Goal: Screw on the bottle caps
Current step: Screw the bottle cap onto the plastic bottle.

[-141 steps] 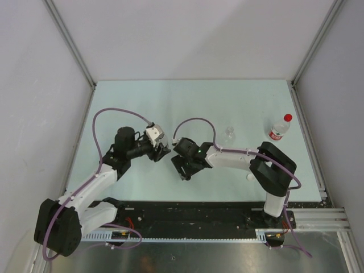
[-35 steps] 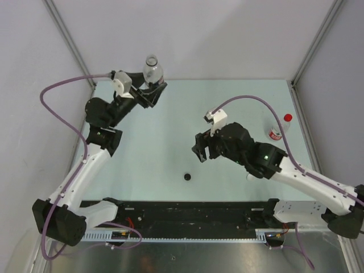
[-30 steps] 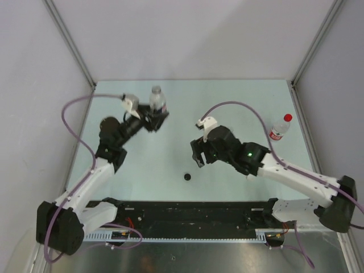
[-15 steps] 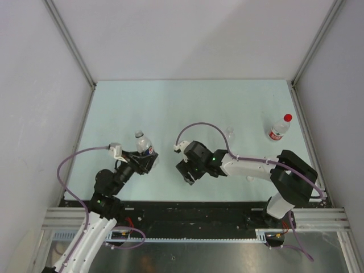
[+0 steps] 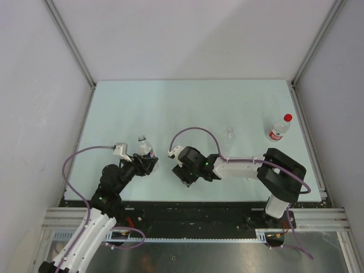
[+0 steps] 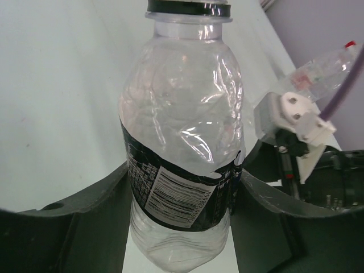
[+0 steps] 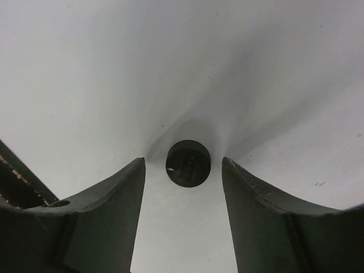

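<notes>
My left gripper (image 5: 145, 163) is shut on a clear bottle (image 5: 144, 147) with a black label, holding it upright at the front left. In the left wrist view the bottle (image 6: 182, 131) fills the gap between both fingers (image 6: 85, 227), and a black ring (image 6: 188, 7) circles its open neck. My right gripper (image 5: 185, 174) points down at the table just right of it and hides the cap from above. In the right wrist view a black cap (image 7: 188, 163) lies flat on the table between the open fingertips of the right gripper (image 7: 183, 160), touching neither finger.
A bottle with a red cap and a red-and-white label (image 5: 280, 127) stands at the back right, also visible as the labelled bottle (image 6: 325, 63). A small clear bottle (image 5: 229, 133) stands behind the right arm. Metal frame posts (image 5: 71, 42) rise at the back corners of the table (image 5: 187, 102).
Both arms swung from the table's middle and back to the front. The left arm carried the bottle down with it. The right gripper lowered over the black cap and its jaws narrowed.
</notes>
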`<state>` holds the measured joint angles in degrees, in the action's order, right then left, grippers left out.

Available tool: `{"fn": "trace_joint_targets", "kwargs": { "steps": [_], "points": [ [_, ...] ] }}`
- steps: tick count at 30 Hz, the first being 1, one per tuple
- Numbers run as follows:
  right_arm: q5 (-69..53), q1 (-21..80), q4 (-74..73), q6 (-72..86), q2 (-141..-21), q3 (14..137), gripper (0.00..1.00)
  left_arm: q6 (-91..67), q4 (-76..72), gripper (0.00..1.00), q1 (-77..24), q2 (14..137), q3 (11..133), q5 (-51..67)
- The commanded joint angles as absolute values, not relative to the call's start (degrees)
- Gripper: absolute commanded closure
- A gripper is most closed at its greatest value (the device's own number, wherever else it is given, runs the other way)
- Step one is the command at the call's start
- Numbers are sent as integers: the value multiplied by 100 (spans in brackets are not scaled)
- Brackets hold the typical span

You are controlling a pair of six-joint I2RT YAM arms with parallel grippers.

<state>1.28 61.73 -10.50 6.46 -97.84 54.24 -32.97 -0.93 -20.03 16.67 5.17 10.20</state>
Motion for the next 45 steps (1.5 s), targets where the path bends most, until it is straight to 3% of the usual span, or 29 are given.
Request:
{"fn": "trace_joint_targets", "kwargs": {
  "steps": [1, 8, 12, 19, 27, 31, 33, 40, 45],
  "points": [
    [449, 6236, -948, 543, -9942, 5535, 42, -3194, -426, 59, -2034, 1416, 496, 946],
    [724, 6339, -1017, 505, -9944, 5549, 49, -3134, -443, 59, -2031, 1630, 537, 927],
    [676, 6349, -1020, 576, -9904, 5583, 63, -3091, -479, 59, -2036, 1693, 616, 905],
    [965, 6312, -1088, 609, -9184, 5590, 67, -2855, -1161, 57, -2039, 2082, 986, 1045],
    [-396, 5382, -1701, 947, -6833, 5585, 69, -1427, -2815, 55, -2307, 3940, 1936, 3149],
    [-1026, 4872, -1954, 903, -5863, 5590, 71, -258, -2863, 52, -2395, 4718, 2314, 5786],
    [-1355, 4709, -2108, 819, -5423, 5590, 71, 171, -2867, 56, -2405, 4928, 2358, 6647],
    [-1945, 4598, -2269, 528, -4400, 5593, 72, 527, -2862, 55, -2602, 5711, 2493, 7593],
    [-2779, 4588, -2117, 567, -4466, 5634, 73, 636, -2857, 53, -3102, 6202, 2525, 7434]
  ]
}}
